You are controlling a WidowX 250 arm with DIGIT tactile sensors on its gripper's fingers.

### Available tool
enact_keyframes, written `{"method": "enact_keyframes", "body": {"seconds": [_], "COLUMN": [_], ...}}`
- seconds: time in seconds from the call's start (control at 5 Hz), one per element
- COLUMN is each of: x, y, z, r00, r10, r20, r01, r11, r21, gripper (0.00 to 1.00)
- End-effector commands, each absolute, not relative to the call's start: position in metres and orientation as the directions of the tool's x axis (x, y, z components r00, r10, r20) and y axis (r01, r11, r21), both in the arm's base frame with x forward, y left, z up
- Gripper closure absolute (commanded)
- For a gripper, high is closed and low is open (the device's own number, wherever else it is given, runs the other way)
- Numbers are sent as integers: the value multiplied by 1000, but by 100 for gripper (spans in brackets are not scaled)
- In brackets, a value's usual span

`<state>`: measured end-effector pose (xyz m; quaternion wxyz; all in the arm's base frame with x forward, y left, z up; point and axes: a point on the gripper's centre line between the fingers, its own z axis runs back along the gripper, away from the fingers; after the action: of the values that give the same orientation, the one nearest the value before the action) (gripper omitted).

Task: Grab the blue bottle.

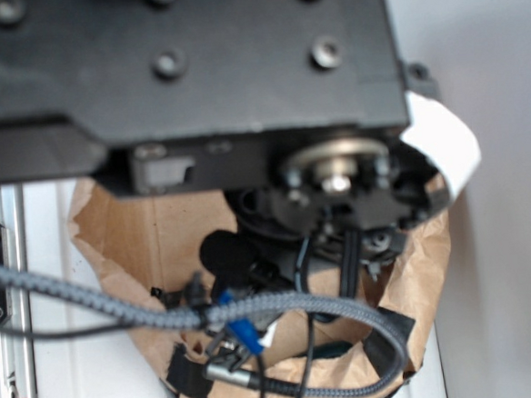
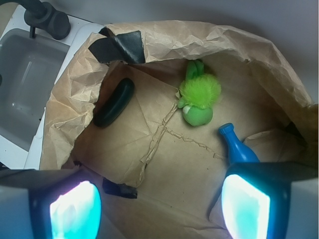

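In the wrist view the blue bottle (image 2: 236, 144) lies on the floor of a brown paper bag (image 2: 174, 45), neck pointing up-left, its body partly hidden behind my right finger. My gripper (image 2: 160, 206) is open above the bag floor, with nothing between its two glowing cyan pads (image 2: 75, 209). The bottle sits just beyond the right pad, not between the jaws. In the exterior view the arm's black body fills the top, and the bag (image 1: 159, 234) shows below it; the bottle is hidden there.
A fuzzy green plush toy (image 2: 199, 99) lies up-left of the bottle. A dark green cucumber-like object (image 2: 114, 102) rests against the bag's left wall. Black tape (image 2: 117, 47) patches the bag rim. A grey sink (image 2: 25, 84) with a black tap (image 2: 47, 17) lies left.
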<state>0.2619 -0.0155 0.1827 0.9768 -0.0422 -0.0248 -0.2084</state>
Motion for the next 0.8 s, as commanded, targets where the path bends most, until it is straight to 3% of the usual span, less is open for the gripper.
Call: {"method": "enact_keyframes", "body": {"seconds": [0.0, 0.2, 0.4, 0.6], "x": [265, 247, 246, 257], "y": [-9, 5, 12, 22], "z": [176, 164, 134, 107], "r00": [883, 822, 790, 782], "r10": [-445, -532, -593, -616], "r20": [148, 201, 156, 90], "r01": [452, 542, 594, 617], "r11": [892, 840, 803, 787], "r21": [-13, 4, 46, 26], "gripper": [0, 0, 0, 0]}}
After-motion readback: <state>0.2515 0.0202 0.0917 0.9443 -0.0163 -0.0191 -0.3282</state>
